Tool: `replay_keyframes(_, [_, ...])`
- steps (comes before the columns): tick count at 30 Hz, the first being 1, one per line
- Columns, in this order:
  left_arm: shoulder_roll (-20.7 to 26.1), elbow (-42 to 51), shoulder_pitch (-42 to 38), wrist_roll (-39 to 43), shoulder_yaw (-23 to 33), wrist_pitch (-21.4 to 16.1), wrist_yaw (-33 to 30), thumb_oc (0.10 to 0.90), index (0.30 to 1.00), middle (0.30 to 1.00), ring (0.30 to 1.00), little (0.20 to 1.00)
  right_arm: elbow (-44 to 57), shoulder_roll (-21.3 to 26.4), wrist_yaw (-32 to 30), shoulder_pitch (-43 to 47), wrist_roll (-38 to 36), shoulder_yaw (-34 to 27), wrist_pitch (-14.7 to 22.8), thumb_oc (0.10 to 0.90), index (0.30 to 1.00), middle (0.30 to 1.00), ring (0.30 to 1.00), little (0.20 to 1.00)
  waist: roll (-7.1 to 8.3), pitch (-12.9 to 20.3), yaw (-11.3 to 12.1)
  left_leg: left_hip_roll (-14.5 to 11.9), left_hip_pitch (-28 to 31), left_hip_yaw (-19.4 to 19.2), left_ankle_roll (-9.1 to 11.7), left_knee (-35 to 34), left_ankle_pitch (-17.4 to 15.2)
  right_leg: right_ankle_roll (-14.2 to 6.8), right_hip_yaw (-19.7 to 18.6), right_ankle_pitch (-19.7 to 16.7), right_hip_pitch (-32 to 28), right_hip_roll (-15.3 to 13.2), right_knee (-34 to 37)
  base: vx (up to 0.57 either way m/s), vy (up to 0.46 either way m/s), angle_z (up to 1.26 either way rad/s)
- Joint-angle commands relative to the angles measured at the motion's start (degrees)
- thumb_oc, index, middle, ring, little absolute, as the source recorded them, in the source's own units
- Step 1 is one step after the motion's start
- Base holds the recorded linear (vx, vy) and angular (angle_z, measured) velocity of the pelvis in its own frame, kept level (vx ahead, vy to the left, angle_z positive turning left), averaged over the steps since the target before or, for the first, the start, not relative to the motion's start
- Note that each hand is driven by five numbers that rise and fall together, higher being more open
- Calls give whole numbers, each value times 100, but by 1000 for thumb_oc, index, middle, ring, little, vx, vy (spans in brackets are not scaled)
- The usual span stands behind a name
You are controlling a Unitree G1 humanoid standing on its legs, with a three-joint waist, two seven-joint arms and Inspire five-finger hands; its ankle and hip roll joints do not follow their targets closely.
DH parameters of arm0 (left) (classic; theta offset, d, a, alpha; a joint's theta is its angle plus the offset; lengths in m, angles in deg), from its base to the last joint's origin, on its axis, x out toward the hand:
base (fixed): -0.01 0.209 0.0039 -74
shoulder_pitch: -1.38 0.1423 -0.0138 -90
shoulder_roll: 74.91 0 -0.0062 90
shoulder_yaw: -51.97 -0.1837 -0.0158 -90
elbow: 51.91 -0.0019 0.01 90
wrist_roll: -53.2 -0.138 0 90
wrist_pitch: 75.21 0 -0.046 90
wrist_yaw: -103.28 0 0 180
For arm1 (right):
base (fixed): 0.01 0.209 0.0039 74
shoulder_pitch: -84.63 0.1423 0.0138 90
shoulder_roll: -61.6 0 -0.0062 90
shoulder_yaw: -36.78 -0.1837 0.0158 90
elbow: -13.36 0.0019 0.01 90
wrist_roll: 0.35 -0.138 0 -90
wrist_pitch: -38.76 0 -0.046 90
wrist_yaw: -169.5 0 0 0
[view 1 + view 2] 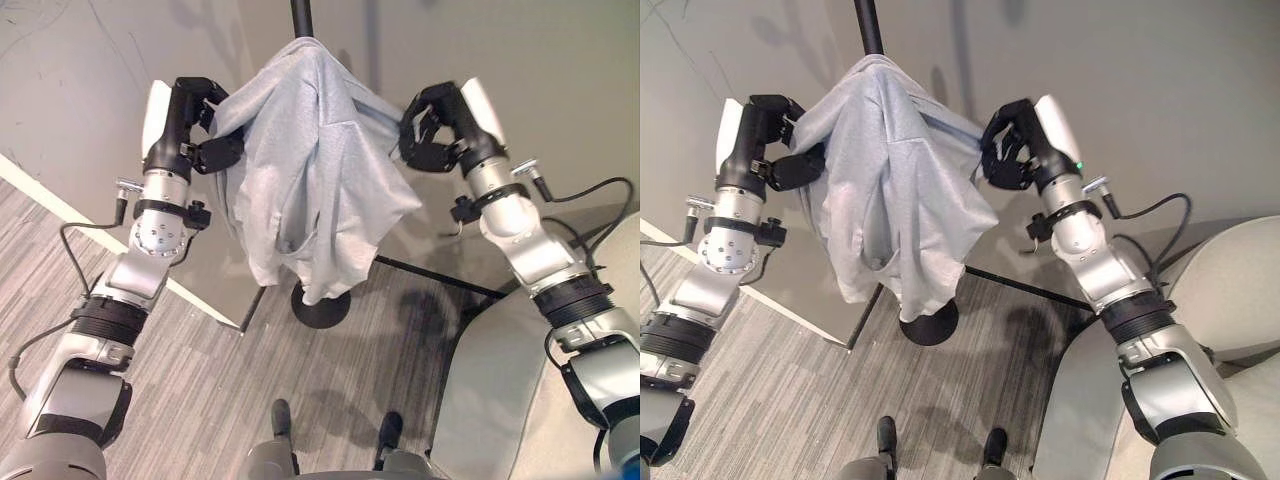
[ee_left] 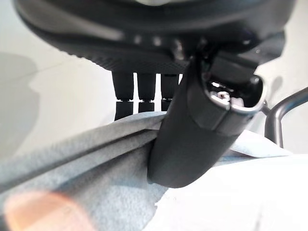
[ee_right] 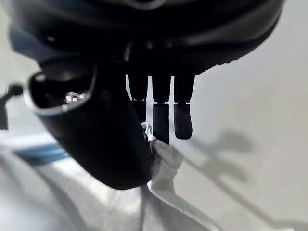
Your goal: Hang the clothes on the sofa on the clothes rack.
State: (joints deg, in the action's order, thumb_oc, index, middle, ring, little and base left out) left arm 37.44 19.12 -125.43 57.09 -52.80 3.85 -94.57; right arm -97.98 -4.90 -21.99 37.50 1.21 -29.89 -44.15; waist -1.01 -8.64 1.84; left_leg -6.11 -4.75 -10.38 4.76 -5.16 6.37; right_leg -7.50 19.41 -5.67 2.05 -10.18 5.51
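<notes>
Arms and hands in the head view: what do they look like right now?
Both arms are silver-grey with black ribbed joint rings and thin black cables. The left hand and right hand are dark, with a white cover on the back. A small green light shows on the right one.

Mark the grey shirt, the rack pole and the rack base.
grey shirt point(image 1: 320, 190), left eye view, middle of the draped cloth.
rack pole point(image 1: 868, 25), right eye view, bare black stretch above the shirt.
rack base point(image 1: 322, 312), left eye view, round black foot on the floor.

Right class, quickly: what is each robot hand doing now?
Left hand: shut on the grey shirt.
Right hand: shut on the same shirt's other edge.
</notes>
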Motion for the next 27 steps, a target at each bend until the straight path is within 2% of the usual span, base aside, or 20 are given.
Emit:
replay_keyframes(1, [524,-768,-239,32,583,124,-53,400,300,300,300,300,-322,573,-167,327,103,-453,-105,400,300,300,300,300,118,199,84,-39,519,-199,109,16,-842,-150,-194,542,-299,-72,-51,0,0,0])
replay_keyframes(2, [494,-721,-91,116,667,94,-20,400,300,300,300,300,-173,496,-146,137,33,-601,-69,400,300,300,300,300,101,196,70,-39,534,-209,104,16,-852,-148,-201,542,-302,-75,-51,0,0,0])
replay_keyframes(3, [454,-644,69,184,740,76,24,675,712,712,712,712,0,450,-125,-68,-14,-739,-50,800,900,900,900,900,92,203,60,-39,556,-221,97,16,-864,-149,-212,544,-314,-78,-51,0,0,0])
replay_keyframes(4, [446,-540,213,225,820,58,75,800,900,900,900,900,124,405,-104,-209,-72,-871,-18,800,900,900,900,900,83,205,54,-40,572,-239,95,16,-876,-150,-220,546,-327,-82,-51,22,0,-4])
replay_keyframes(6, [450,-365,559,300,1004,12,213,800,900,900,900,900,491,367,-28,-585,-184,-1205,76,800,900,900,900,900,62,236,23,-42,644,-280,86,16,-913,-146,-233,560,-385,-84,-51,28,-1,-8])
replay_keyframes(9, [436,-282,680,369,1095,-6,236,800,900,900,900,900,646,400,-28,-728,-233,-1373,111,800,900,900,900,900,56,253,12,-45,684,-294,83,16,-924,-148,-233,565,-419,-84,-51,8,1,-4])
replay_keyframes(14, [317,-33,1156,617,1482,-74,335,800,900,900,900,900,1187,535,-77,-1337,-405,-2195,229,800,900,900,900,900,50,368,-90,-37,838,-330,72,16,-984,-142,-243,600,-572,-73,-51,0,0,0])
replay_keyframes(16, [315,34,1244,636,1534,-82,366,800,900,900,900,900,1267,561,-55,-1484,-413,-2326,225,800,900,900,900,900,54,387,-97,-33,863,-335,69,16,-995,-142,-235,602,-597,-74,-51,0,0,0])
replay_keyframes(22, [298,370,1802,550,2058,-120,376,800,900,900,900,900,1699,737,71,-2270,-107,-2962,220,800,900,900,900,900,74,472,-167,-39,977,-387,61,16,-1043,-141,-243,610,-689,-81,-51,1,5,-3])
replay_keyframes(24, [265,548,2076,608,2314,-145,430,800,900,900,900,900,1921,645,167,-2693,-80,-3269,213,800,900,900,900,900,73,487,-197,-38,999,-408,54,16,-1052,-138,-251,614,-710,-82,-51,-12,15,-5])
replay_keyframes(26, [246,696,2545,614,2749,-191,498,800,900,900,900,900,2135,195,321,-3508,-201,-3764,304,800,900,900,900,900,49,507,-285,-29,1028,-442,38,16,-1077,-139,-268,589,-727,-101,-51,-29,40,-5])
replay_keyframes(27, [246,710,2563,614,2750,-188,502,800,900,900,900,900,2158,184,327,-3536,-198,-3775,300,800,900,900,900,900,52,514,-283,-29,1032,-442,38,16,-1077,-140,-267,589,-731,-101,-51,-22,32,-3])
